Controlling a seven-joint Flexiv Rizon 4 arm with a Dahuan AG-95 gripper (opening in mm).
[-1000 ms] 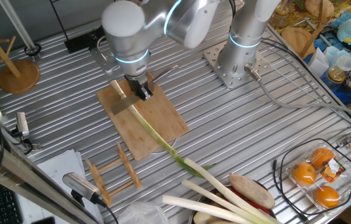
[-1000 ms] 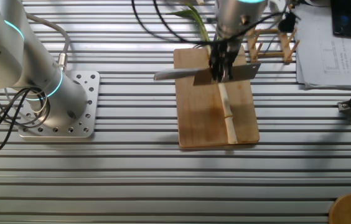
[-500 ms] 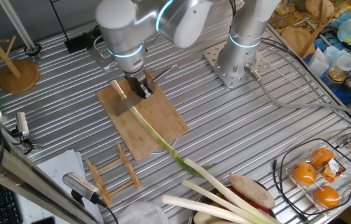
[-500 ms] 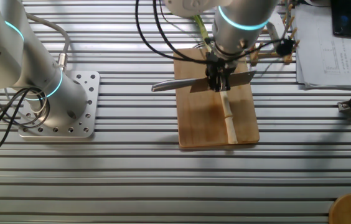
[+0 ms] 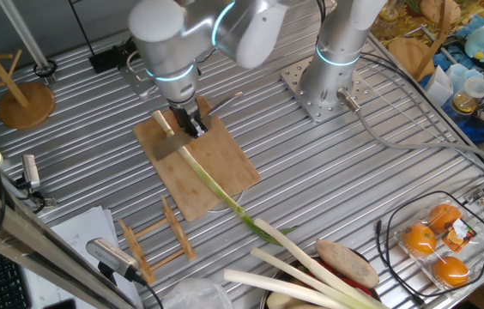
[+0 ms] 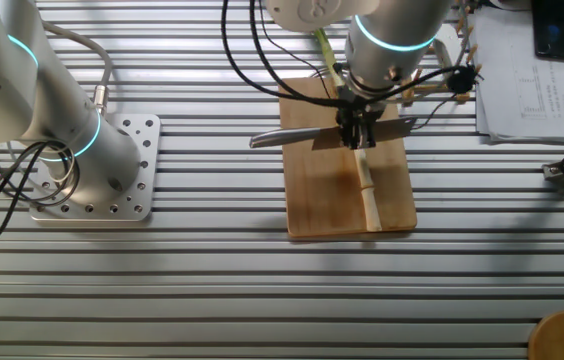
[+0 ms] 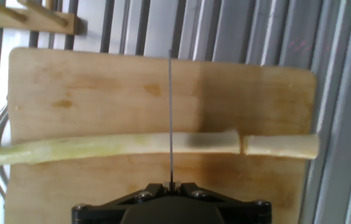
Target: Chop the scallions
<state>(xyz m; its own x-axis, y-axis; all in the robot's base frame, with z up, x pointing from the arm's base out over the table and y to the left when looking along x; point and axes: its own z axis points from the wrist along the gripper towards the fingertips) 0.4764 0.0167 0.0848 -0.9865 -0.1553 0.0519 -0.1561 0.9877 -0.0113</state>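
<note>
A rectangular wooden cutting board (image 6: 347,170) lies on the ribbed metal worktop (image 6: 262,290). The long scallion stalk (image 7: 107,146) lies across the board, with a short cut piece (image 7: 281,145) just off its end at 3 o'clock in the hand view. The thin knife blade (image 7: 170,118) crosses above the stalk.

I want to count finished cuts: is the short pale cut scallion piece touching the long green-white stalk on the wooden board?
Apart. The hand view shows a bare strip of wooden board between the short pale cut piece and the long stalk's cut end.
</note>
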